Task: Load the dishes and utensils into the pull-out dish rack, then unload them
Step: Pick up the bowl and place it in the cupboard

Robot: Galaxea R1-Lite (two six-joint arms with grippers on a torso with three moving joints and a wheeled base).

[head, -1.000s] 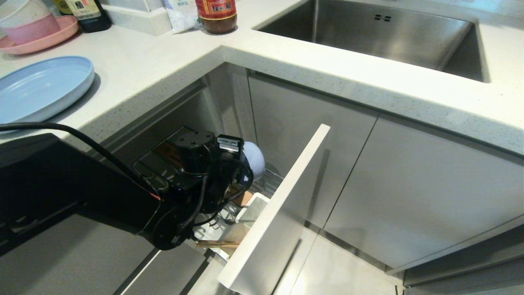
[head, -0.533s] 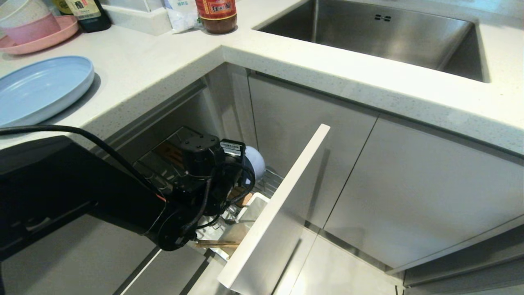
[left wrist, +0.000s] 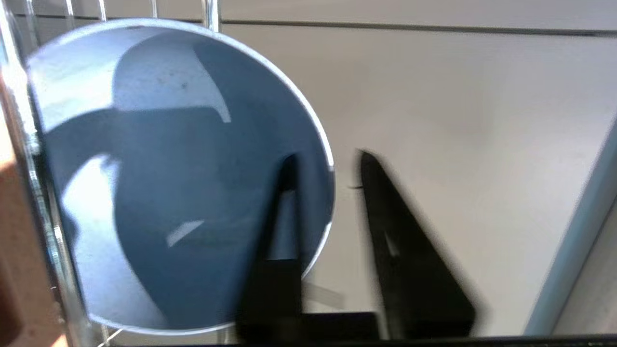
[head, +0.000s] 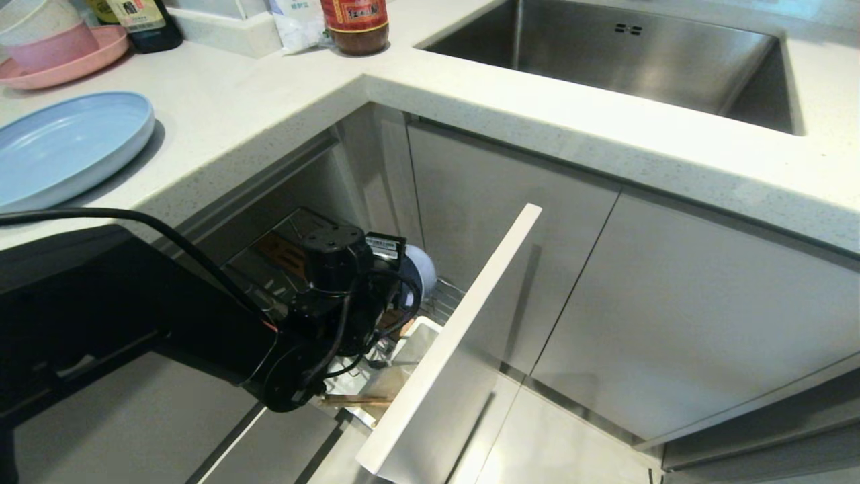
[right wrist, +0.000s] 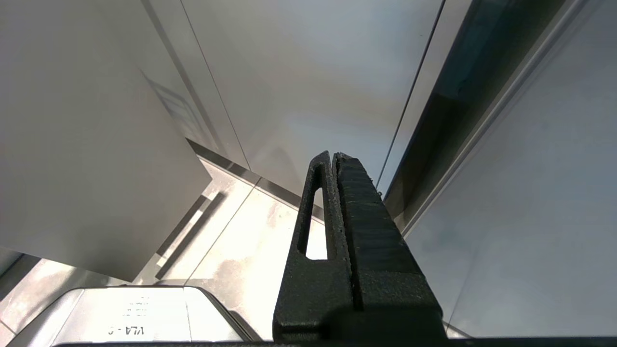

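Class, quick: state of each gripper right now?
Left gripper: open, fingers either side of the blue-grey bowl's rim, in the rack.
Right gripper: shut, empty.

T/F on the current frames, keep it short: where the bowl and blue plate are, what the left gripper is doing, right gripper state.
1. The blue-grey bowl stands on edge in the dish rack. True.
2. The light blue plate is in the rack. False: it lies on the countertop.
3. The left gripper has its fingers apart, straddling the bowl's rim. True.
4. The right gripper is open. False: its fingers are pressed together.
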